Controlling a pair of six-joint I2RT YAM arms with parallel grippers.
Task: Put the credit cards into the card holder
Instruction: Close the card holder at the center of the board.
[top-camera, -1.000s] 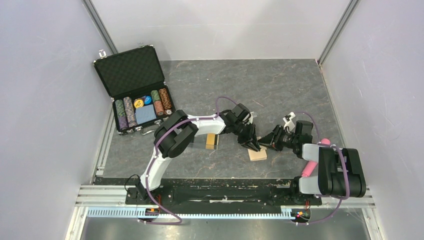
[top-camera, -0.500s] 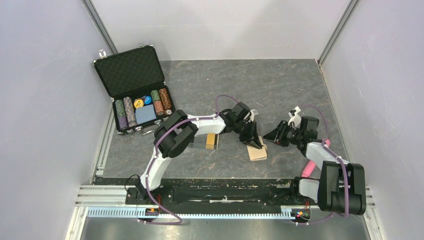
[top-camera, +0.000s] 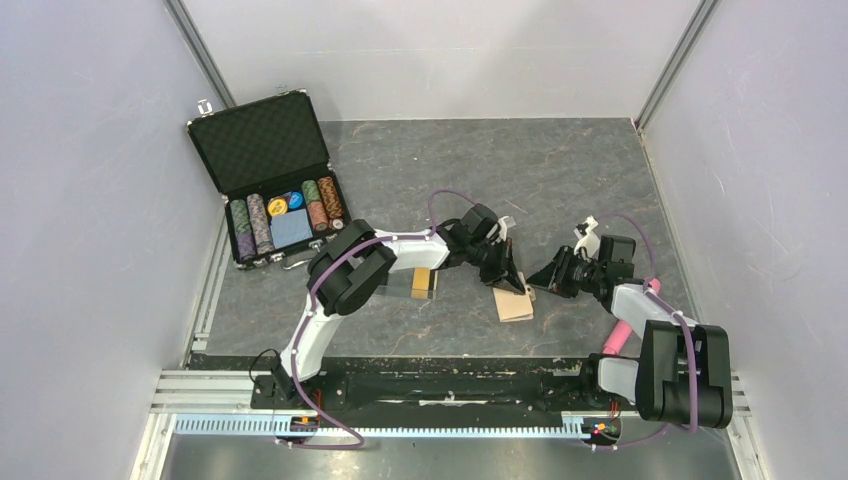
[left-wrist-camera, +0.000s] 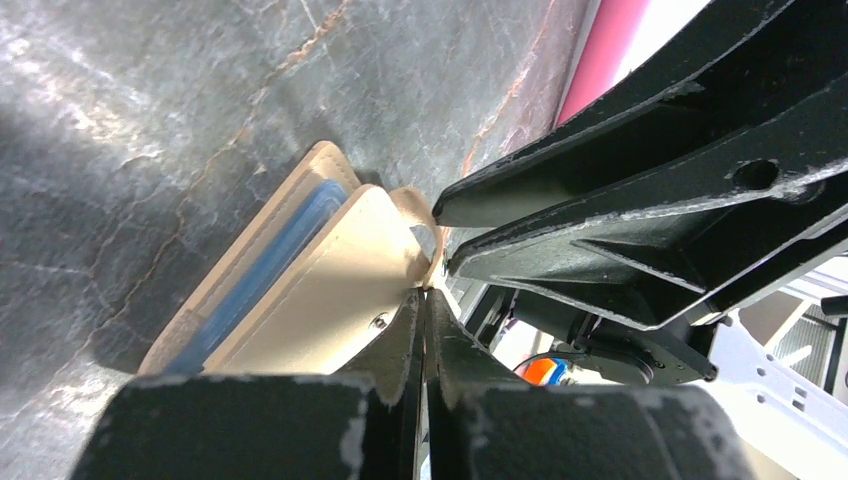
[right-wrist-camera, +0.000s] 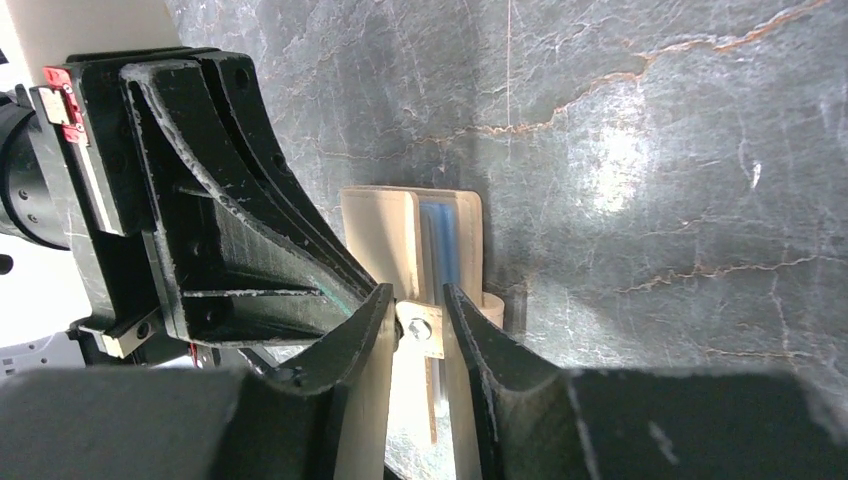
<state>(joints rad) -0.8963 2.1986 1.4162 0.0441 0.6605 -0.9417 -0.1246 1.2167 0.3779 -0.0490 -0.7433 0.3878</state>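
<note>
The tan card holder (top-camera: 517, 305) lies on the dark mat between my two grippers, its flap (left-wrist-camera: 300, 290) raised so the blue lining (right-wrist-camera: 440, 240) shows. My left gripper (top-camera: 513, 284) is shut, its tips (left-wrist-camera: 425, 292) pinching the end of the snap tab. From the right, my right gripper (top-camera: 536, 281) reaches in, and its fingers stand close on either side of the snap tab (right-wrist-camera: 420, 332), touching it. A gold-orange credit card (top-camera: 423, 281) lies flat on the mat under the left forearm, away from both grippers.
An open black foam-lined case (top-camera: 270, 185) with poker chips stands at the back left. A clear sleeve (top-camera: 396, 286) lies beside the gold card. A pink object (top-camera: 622, 325) lies by the right arm. Grey walls close in both sides.
The left jaws have closed fully on the snap tab. The right gripper drew back to the right with its fingers narrower.
</note>
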